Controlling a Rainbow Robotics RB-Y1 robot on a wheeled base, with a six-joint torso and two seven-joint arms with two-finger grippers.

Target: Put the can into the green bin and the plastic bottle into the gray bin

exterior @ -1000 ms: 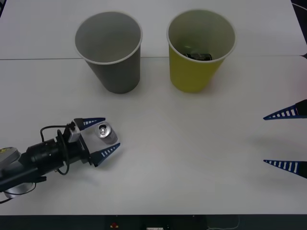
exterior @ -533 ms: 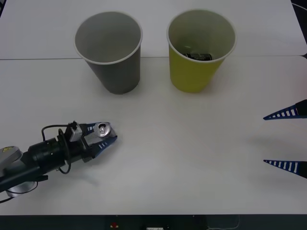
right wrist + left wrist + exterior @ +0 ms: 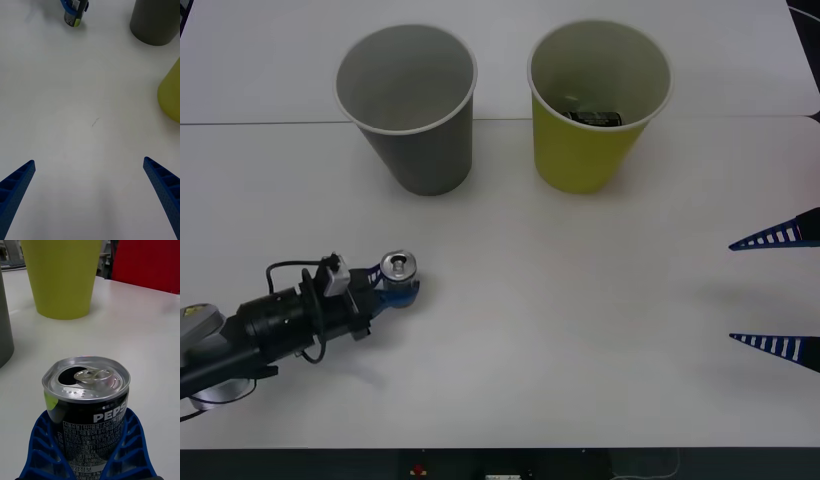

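White tabletop (image 3: 580,330): left gripper (image 3: 392,291) fingers clenched on can (image 3: 398,268) body at 8 o'clock; light, dentable, probably slick. Right gripper (image 3: 776,290) splayed.

A white tabletop (image 3: 580,330) spreads across the scene, matte and pale. A thin seam (image 3: 260,123) runs from left to right across its far part, with another white panel beyond it. Near the middle of the surface is a small dark scuff mark (image 3: 95,121). A black item (image 3: 595,118) lies at the bottom inside the yellow-green container just right of centre. Beyond the tabletop's far edge stands a large red panel (image 3: 150,264). A dark strip (image 3: 500,464) borders the near edge.
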